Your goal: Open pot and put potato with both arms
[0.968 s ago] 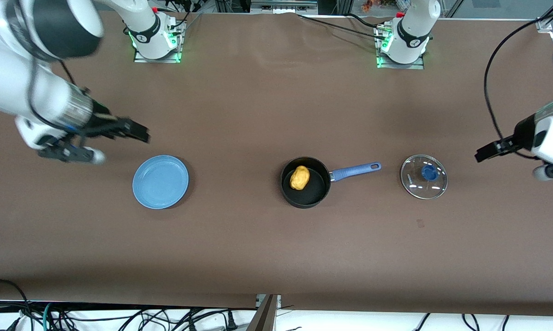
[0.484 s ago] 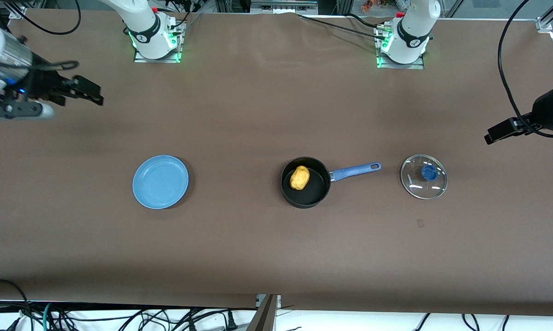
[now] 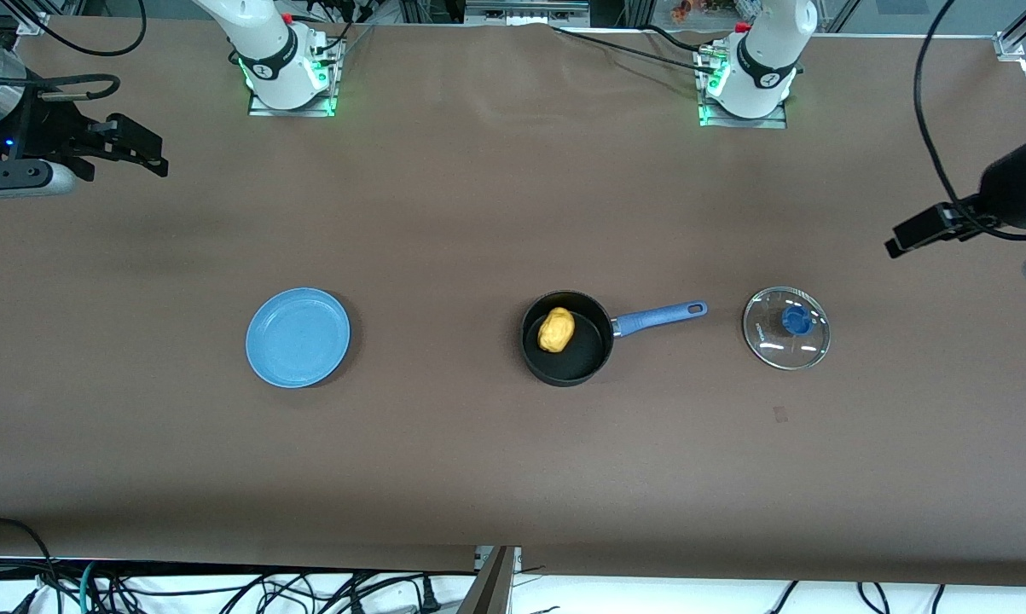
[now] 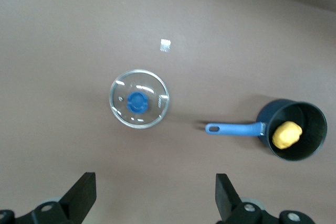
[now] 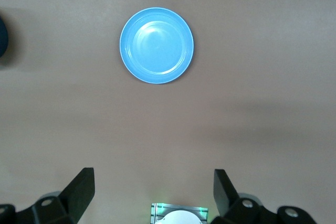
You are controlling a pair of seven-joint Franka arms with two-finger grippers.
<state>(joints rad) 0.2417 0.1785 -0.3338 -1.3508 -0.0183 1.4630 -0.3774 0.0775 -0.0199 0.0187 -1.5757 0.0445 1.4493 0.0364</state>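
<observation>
Both jobs looked done: potato (image 3: pixel 556 329) in the pot (image 3: pixel 565 338), lid (image 3: pixel 786 328) beside it; we held left gripper (image 4: pixel 152 199) and right gripper (image 5: pixel 152 195) spread wide, well clear.

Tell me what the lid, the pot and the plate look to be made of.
Lid: clear glass, apparently; the table shows through and glints sit on it. Its blue knob looks plastic.
Pot: matte black, probably coated metal; the blue handle could be plastic or rubber.
Plate: light blue with a soft sheen, either plastic or glazed ceramic.
</observation>
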